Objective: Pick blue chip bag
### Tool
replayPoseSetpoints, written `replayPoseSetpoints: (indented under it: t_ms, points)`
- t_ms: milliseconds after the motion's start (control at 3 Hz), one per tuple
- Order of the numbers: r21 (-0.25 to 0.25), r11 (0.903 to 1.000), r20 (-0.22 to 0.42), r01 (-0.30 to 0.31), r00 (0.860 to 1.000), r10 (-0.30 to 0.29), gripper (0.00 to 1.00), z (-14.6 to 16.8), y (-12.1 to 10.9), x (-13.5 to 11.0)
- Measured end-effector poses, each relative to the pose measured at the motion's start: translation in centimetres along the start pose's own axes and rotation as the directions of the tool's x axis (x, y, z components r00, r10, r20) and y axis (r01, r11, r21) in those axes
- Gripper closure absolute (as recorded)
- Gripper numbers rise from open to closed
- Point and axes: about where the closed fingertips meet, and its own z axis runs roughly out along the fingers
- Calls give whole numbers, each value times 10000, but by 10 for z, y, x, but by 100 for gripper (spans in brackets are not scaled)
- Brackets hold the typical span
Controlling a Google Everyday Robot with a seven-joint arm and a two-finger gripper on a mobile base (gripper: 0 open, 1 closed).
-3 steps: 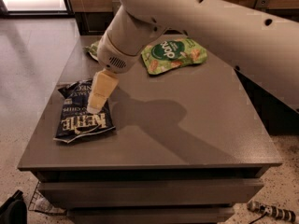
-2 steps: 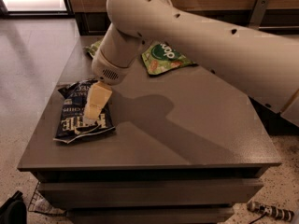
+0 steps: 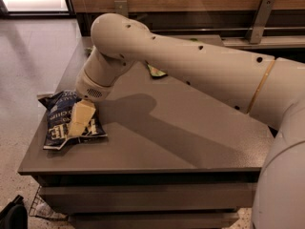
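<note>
The blue chip bag [image 3: 59,120] lies flat near the front left edge of the grey table [image 3: 157,137]. It is dark navy and crinkled, with white lettering. My gripper [image 3: 80,119] hangs from the white arm and reaches down right over the bag's middle, its cream-coloured finger [image 3: 81,116] on the bag. It touches the bag. The arm hides most of the far part of the table.
A light green snack pouch [image 3: 156,71] peeks out behind the arm at the back of the table. A wooden wall with metal brackets stands behind. A wire basket [image 3: 40,206] and a dark object [image 3: 13,213] lie on the floor at lower left.
The arm has swung left and down across the view, and the gripper has moved lower over the chip bag's middle. The arm now covers most of the green pouch.
</note>
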Motion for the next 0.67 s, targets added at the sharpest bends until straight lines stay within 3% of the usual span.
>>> replayPoseSetpoints:
  t_ms: [667]
  points:
    - [-1,10000,0,1,10000,-1,80,-6,0,-4]
